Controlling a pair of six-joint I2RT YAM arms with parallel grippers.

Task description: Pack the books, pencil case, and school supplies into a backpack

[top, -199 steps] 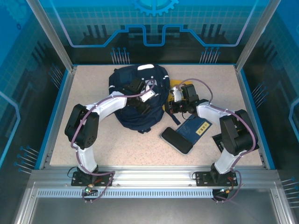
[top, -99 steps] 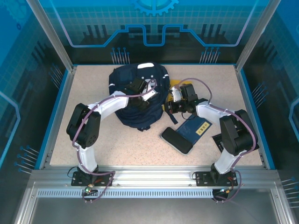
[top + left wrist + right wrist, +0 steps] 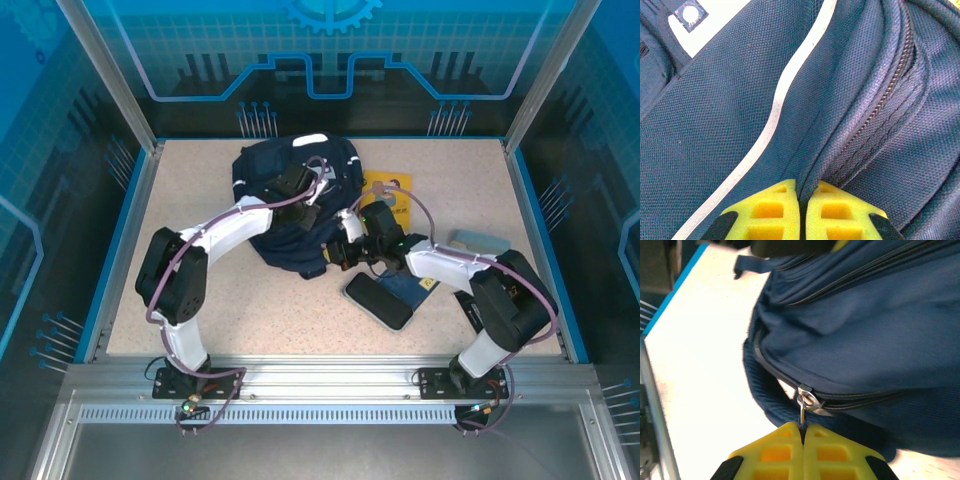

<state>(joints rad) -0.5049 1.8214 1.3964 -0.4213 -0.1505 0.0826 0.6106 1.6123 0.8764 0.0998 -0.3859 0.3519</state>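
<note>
Slumped on the speckled counter (image 3: 200, 300), left of centre toward the back: a navy-blue backpack (image 3: 270, 175) of coarse woven fabric. Across it, a thin white stripe (image 3: 775, 115); near the top, a white patch (image 3: 715, 25); along a bulging seam, a dark zipper (image 3: 885, 95). Pinched in the closed left pincer (image 3: 801, 192): a fold of that fabric beside the stripe. Clamped in the closed right pincer (image 3: 802, 432), at the bag's lower edge: apparently the metal zipper pull (image 3: 804, 402), though blurred. Flat just right of the bag: a yellow book (image 3: 390, 183).

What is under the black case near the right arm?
The black case rests at one end on the dark blue book; the right arm covers much of that book. The case hides whatever else lies beneath it.
</note>
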